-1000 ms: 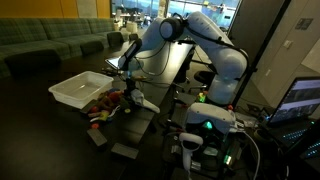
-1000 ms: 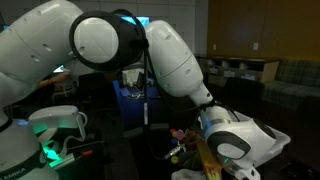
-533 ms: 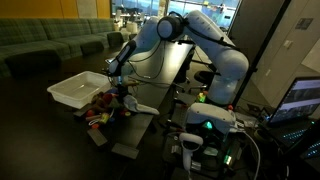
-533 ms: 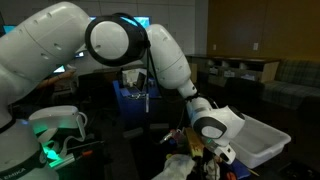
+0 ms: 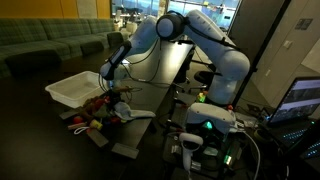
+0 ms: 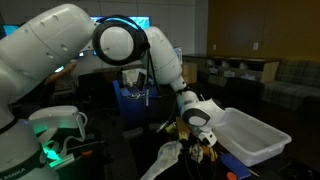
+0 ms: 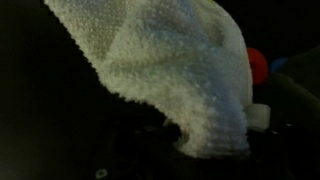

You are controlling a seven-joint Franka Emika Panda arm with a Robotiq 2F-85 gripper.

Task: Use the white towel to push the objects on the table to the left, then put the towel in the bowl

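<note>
Drags the white towel (image 5: 137, 113) across the bench (image 5: 165, 62), with the jaws clamped tight on one end of it and the rest trailing behind. Sits further over toward the white bowl (image 5: 62, 86) than a second ago, at the same height. Leaves the pile of small objects (image 5: 92, 117) bunched up just beside the bowl. Seems to leave the bowl where it was as well. Shows mostly towel (image 7: 185, 70) in the wrist view, with a red thing (image 7: 258, 65) peeking out at the side. Points to a dragging job nearly finished, maybe finished already. Still needs to lift the towel up and drop it into the bowl. Should go gently now, to keep from knocking the objects off the bench or sliding the bowl away.
</note>
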